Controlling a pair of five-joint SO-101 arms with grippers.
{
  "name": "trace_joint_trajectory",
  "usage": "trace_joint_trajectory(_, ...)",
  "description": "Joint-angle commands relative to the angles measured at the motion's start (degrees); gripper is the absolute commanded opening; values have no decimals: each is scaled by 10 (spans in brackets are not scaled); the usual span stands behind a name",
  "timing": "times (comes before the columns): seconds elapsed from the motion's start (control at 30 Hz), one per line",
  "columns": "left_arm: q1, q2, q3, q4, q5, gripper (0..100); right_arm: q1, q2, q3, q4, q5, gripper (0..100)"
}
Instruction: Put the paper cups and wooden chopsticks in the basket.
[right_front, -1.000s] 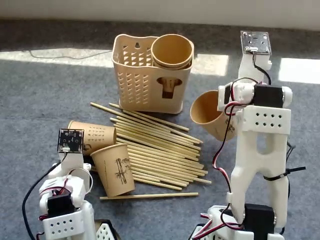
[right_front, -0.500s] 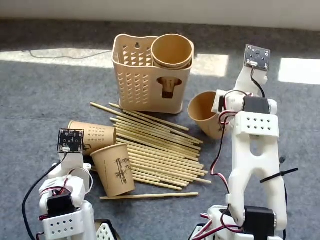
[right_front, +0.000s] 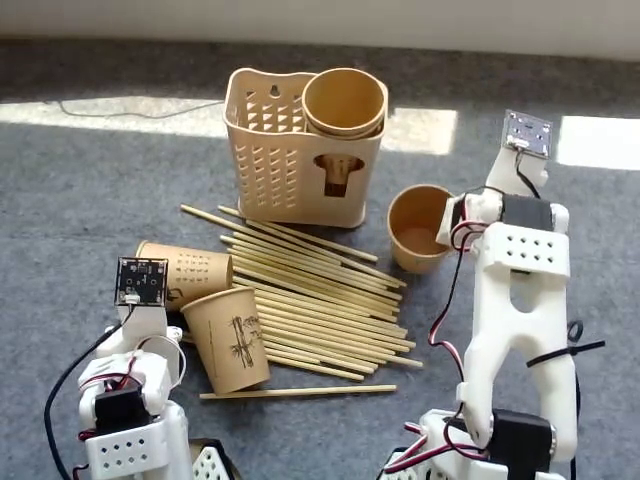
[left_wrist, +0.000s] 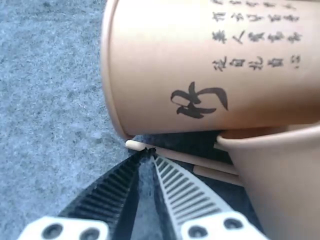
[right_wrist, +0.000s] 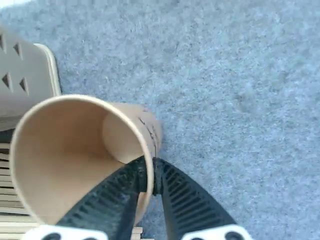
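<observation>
Here, my right fingers (right_wrist: 149, 176) are clamped on the rim of a paper cup (right_wrist: 75, 155), one finger inside the mouth and one outside. The cup is mouth up just beside the basket (right_front: 290, 160) on the grey carpet (right_front: 100, 220); I cannot tell whether its base touches down. My left fingers (left_wrist: 148, 155) are pressed together on nothing, their tips just beside the end of one chopstick (left_wrist: 134, 145) and near a printed cup (left_wrist: 200, 65) lying on its side.

The cup looks light and thin-walled, and I judge that it would crush under a hard squeeze. The rolled rim seems its stiffest part, so a pinch across the wall there is a sound hold. The chopsticks (right_front: 320, 300) look stiff, light and smooth, and are likely to roll or swing. I would take them near the middle.

The basket stands upright with nested cups (right_front: 345, 100) in one corner. The cup in my grip is empty. The sticks lie fanned on the carpet in front of the basket, and a bamboo-print cup (right_front: 228, 340) rests against them beside the printed one.
</observation>
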Motion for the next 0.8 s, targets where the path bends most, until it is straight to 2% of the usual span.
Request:
trace_joint_trajectory(0.0, -7, -5, 6, -10, -1, 24, 24, -19, -36, 28, -3, 6)
trace_joint_trajectory(0.37, -7, -5, 6, -10, -1, 24, 42, -19, -273, 190, -2, 6)
trace_joint_trajectory(0.63, -7, -5, 6, -10, -1, 24, 39, -19, -431, 225, -6, 5)
trace_joint_trajectory(0.77, -7, -5, 6, -10, -1, 24, 14, -18, -500, 225, -6, 5)
